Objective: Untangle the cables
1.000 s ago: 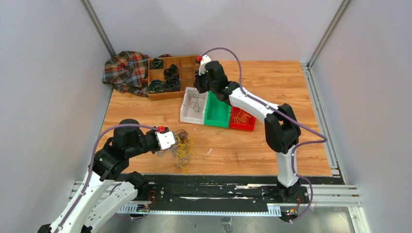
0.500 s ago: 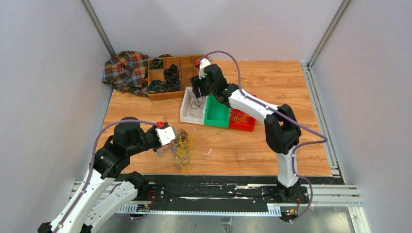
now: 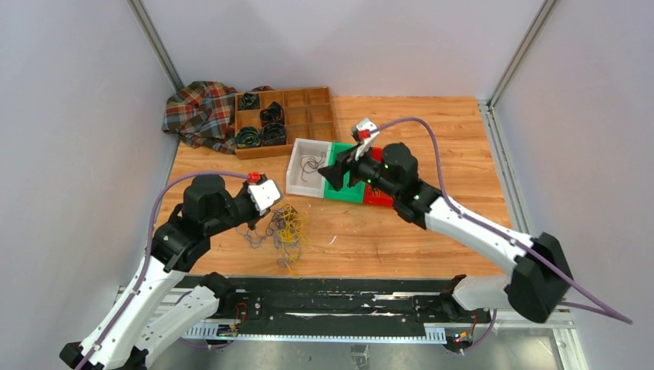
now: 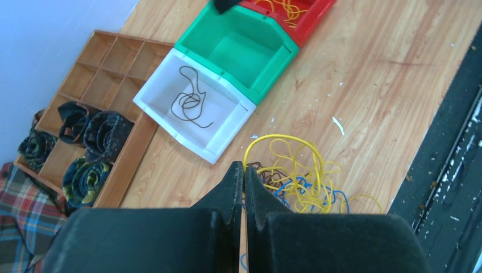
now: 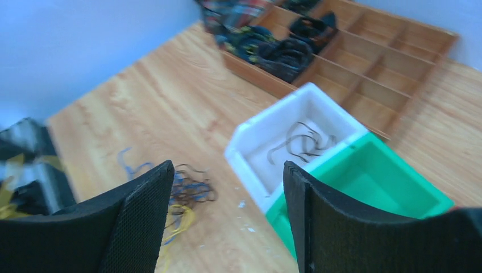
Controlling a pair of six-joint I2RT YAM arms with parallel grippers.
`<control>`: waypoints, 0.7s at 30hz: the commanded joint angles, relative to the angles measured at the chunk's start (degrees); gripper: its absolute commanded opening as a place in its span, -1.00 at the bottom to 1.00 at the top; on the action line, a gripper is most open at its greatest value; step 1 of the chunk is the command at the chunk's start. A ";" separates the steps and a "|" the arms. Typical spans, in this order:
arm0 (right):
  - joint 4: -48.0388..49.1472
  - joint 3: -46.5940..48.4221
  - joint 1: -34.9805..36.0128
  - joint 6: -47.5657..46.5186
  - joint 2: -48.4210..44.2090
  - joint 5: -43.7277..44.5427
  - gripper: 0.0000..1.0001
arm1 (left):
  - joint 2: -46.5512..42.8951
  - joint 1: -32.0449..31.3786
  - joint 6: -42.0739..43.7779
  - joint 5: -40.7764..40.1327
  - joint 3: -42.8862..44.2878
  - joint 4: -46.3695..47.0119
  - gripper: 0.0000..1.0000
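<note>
A tangle of thin yellow, blue and dark cables (image 3: 284,228) (image 4: 295,177) (image 5: 182,196) lies on the wooden table near the front left. My left gripper (image 3: 270,218) (image 4: 244,166) is shut above the tangle, and a yellow cable loop runs into its tips. One black cable (image 3: 311,163) (image 4: 190,105) (image 5: 301,145) lies loose in the white bin (image 3: 296,179). My right gripper (image 3: 332,176) (image 5: 227,170) hangs open and empty over the green bin (image 4: 239,48), pointing toward the tangle. Yellow cables (image 4: 281,7) lie in the red bin (image 4: 311,17).
A wooden divider tray (image 3: 301,116) with black coiled bundles (image 3: 262,135) stands at the back left, beside a plaid cloth (image 3: 199,112). The three bins sit side by side mid-table. A black rail (image 3: 347,297) runs along the table's near edge.
My right gripper opened and the black cable dropped into the white bin; that arm then swung toward the front of the table. My left gripper rose slightly.
</note>
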 commanded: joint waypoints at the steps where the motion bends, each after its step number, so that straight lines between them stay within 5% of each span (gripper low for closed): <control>1: 9.96 -6.14 4.79 1.56 -9.02 -4.35 0.42 | 2.72 0.29 -4.65 -4.69 3.91 2.98 -0.99; 8: 8.80 -4.58 14.03 -4.07 -7.31 -2.84 0.44 | 6.30 0.29 -7.80 -4.41 9.66 2.83 -0.99; 21: 12.08 -0.48 16.76 -3.01 1.53 -0.69 0.37 | 7.42 0.29 -7.62 7.05 18.48 0.57 -0.99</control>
